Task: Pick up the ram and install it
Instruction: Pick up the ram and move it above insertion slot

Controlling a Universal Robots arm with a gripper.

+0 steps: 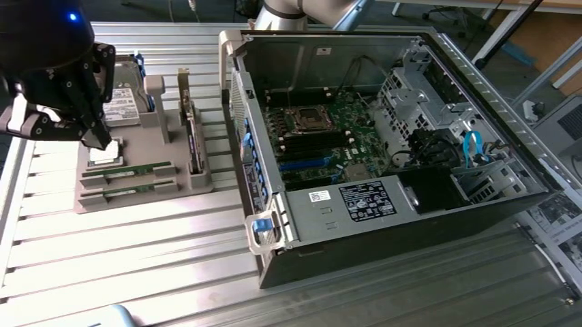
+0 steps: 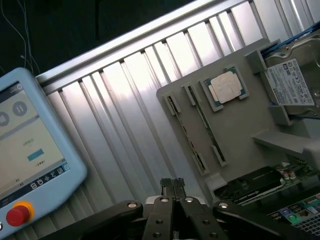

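Two look-alike green ram sticks (image 1: 127, 169) (image 1: 125, 190) lie edge-up in slots at the near side of a grey parts holder (image 1: 146, 201), at the exterior view's left. In the wrist view the same sticks (image 2: 186, 135) (image 2: 204, 122) appear as thin lines in the holder. My black gripper (image 1: 95, 139) hangs above the holder, over the square silver processor chip (image 1: 105, 155), a little short of the sticks. Its fingertips (image 2: 172, 184) are pressed together with nothing between them.
An open computer case (image 1: 454, 204) lies at the exterior view's right, its motherboard (image 1: 318, 136) exposed. The holder also carries a labelled hard drive (image 2: 290, 82) and an upright card (image 1: 191, 136). A light-blue teach pendant (image 2: 30, 145) rests on the ribbed metal table (image 1: 136, 259).
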